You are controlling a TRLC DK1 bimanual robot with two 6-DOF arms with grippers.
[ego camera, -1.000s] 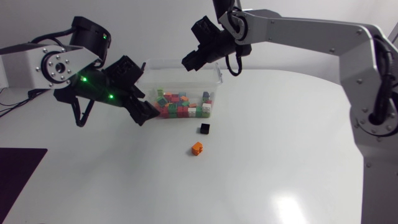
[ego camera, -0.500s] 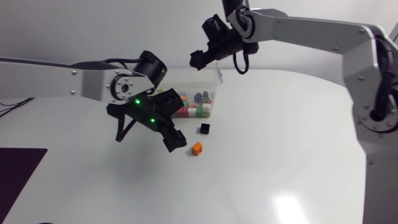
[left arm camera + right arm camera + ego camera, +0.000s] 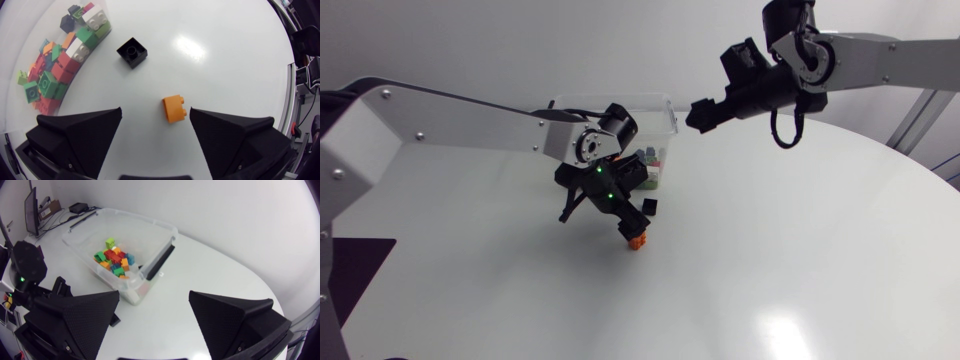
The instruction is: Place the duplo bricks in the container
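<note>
An orange brick (image 3: 175, 108) lies on the white table between the open fingers of my left gripper (image 3: 156, 111), nearer one finger and touching neither. In the head view the left gripper (image 3: 631, 228) hangs just over that orange brick (image 3: 637, 242). A black brick (image 3: 132, 52) lies a little ahead, close to the clear container (image 3: 655, 102) holding several coloured bricks (image 3: 50, 70). My right gripper (image 3: 699, 114) is held open and empty, in the air to the right of the container (image 3: 150, 227).
A dark mat (image 3: 350, 270) lies at the table's left edge. A black clip (image 3: 159, 262) sits on the container's near end wall. Bare white tabletop (image 3: 790, 250) stretches to the right and front of the bricks.
My left arm swung from beside the container out over the orange brick. My right gripper opened and drew away to the right from above the container.
</note>
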